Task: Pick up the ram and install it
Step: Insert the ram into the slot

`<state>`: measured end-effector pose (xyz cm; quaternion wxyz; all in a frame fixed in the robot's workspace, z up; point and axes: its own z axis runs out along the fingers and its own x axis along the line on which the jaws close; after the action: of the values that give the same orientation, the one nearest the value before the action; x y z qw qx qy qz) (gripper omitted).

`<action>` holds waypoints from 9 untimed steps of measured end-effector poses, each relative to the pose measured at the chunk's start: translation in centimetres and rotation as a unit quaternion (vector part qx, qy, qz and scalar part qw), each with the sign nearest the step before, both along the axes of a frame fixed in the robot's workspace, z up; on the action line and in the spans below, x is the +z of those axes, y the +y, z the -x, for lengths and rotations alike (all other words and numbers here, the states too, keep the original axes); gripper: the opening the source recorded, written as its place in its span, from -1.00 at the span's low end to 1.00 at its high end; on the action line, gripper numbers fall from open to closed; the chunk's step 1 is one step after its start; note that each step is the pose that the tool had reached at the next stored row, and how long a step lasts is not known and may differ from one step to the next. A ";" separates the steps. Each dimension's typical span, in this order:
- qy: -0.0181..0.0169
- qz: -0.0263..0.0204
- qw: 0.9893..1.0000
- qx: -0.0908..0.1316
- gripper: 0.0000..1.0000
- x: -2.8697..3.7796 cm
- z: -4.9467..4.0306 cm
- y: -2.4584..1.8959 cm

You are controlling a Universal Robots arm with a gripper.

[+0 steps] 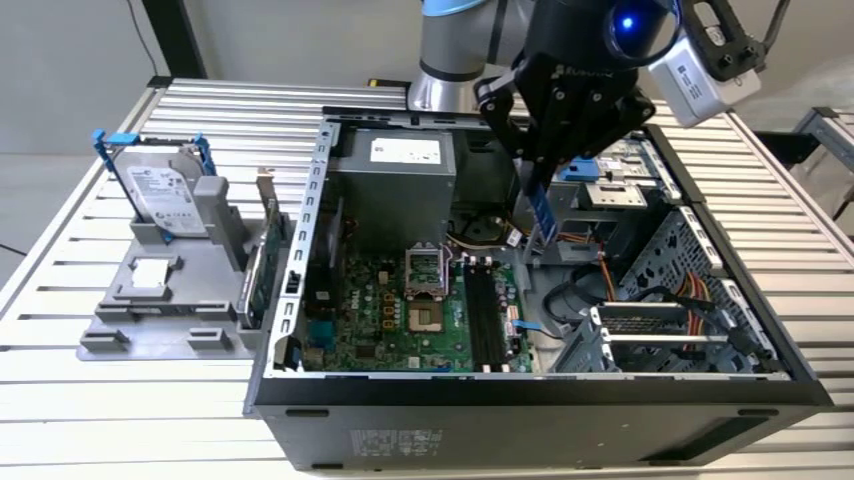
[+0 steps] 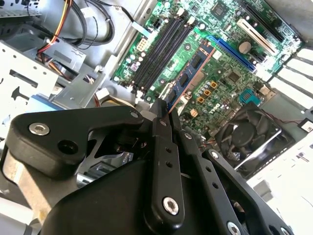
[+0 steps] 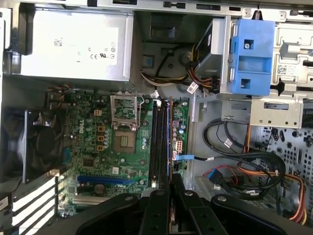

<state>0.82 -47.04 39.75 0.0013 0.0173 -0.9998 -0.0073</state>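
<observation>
Tool point(image 1: 539, 168): clamped on the ram point(image 1: 545, 210), upper centre, exterior view.
Ram: on end above the motherboard's memory slots point(image 1: 483, 320).

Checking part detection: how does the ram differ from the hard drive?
The ram is a thin narrow stick; the hard drive a broad silver slab in a blue frame. The ram hangs in the gripper over the open case; the hard drive stands in the gray holder outside it. Both are upright.
</observation>
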 end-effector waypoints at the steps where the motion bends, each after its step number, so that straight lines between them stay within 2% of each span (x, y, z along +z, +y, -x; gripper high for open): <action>1: 0.000 0.000 1.000 0.000 -1.00 -0.05 0.00 0.00; 9: 0.000 0.001 1.000 0.000 -1.00 -0.39 0.01 0.01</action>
<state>0.82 -47.03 39.36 0.0013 0.0173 -0.9998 -0.0066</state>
